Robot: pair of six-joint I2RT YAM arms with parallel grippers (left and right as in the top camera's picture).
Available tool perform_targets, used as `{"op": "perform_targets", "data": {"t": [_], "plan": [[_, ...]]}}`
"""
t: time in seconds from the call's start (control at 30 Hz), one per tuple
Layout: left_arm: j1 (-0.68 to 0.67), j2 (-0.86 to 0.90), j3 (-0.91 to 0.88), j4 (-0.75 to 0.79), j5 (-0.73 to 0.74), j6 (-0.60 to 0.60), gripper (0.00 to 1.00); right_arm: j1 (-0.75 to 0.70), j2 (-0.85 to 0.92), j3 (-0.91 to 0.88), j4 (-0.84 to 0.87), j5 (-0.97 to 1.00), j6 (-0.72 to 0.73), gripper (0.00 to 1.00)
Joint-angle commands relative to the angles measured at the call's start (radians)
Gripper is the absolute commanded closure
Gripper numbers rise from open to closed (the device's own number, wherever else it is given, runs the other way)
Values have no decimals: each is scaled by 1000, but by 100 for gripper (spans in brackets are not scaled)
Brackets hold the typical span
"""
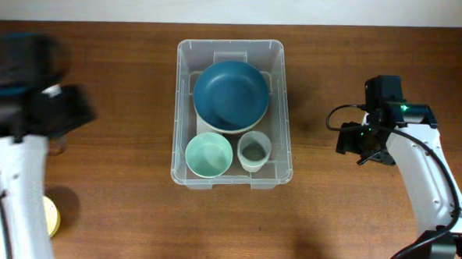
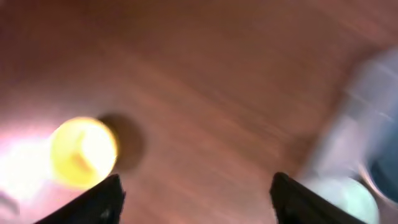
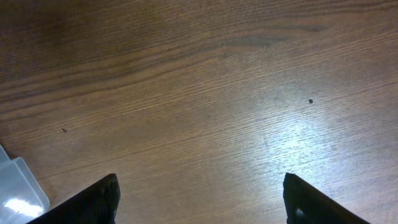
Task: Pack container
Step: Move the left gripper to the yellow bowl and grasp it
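At the middle of the worktop (image 1: 133, 55) sits the container (image 1: 184, 104), holding a dark blue bowl (image 1: 231, 94), a pale green bowl (image 1: 209, 155) and a small cup (image 1: 254, 151). Packing looks well advanced. A yellow item (image 1: 49, 215) lies outside by the left edge and is probably left to load. The left tool (image 2: 196, 202), blurred, has its fingers apart and empty near that item. The right tool (image 3: 199, 202) is also spread and empty over bare wood. No writing is readable.

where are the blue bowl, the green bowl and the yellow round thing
blue bowl (image 1: 231, 94), overhead view, middle of its inside
green bowl (image 1: 209, 155), overhead view, middle of its inside
yellow round thing (image 2: 83, 152), left wrist view, its middle
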Motion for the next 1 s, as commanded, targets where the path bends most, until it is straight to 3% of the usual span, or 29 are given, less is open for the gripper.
{"op": "perform_targets", "data": {"t": [0.0,0.2,0.47,0.6,0.97], "plan": [[177,16,-150,3,3,-84,13,-3,4,18,1,1,3,21],[398,18,-437,152,95,-86,7,-3,4,18,1,1,4,21],[510,18,-727,436,96,-85,8,-3,4,18,1,-7,4,21],[514,42,-784,557,49,-85,9,-3,4,18,1,-7,4,21],[513,256,-784,663,45,-84,11,-3,4,18,1,-6,3,21]]}}
